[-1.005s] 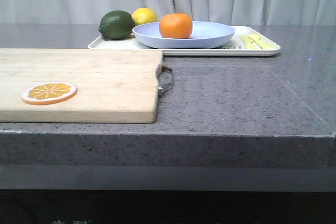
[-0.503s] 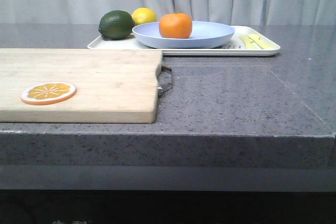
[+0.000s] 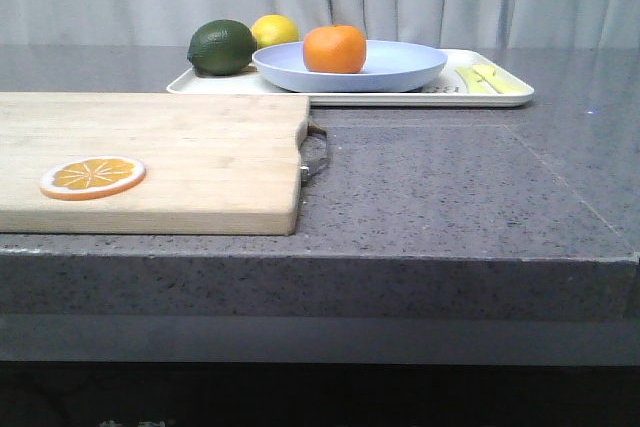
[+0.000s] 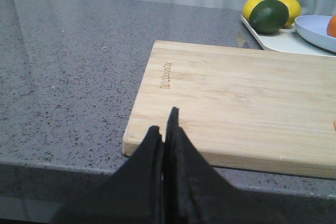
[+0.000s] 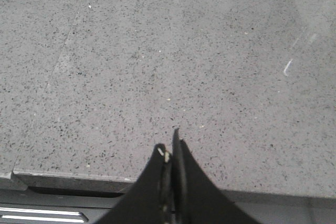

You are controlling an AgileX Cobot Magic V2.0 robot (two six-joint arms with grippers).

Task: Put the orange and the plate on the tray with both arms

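Soft, even, bright light; wrist views sharp.

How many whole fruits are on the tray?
4, unless more are hidden: an orange on the plate, a lime at the tray's left end, and two lemons behind the lime.

Orange (image 3: 335,49): round, bright, sitting in the plate.
Plate (image 3: 400,69): pale lavender-blue, on the tray.
Tray (image 3: 500,95): cream-white, flat.

The cutting board (image 3: 150,157) runs off the front view's left edge. The plate (image 3: 400,67) hides the tray's (image 3: 500,95) middle, and the lemon (image 3: 275,29) sits half-hidden behind the lime (image 3: 220,47).
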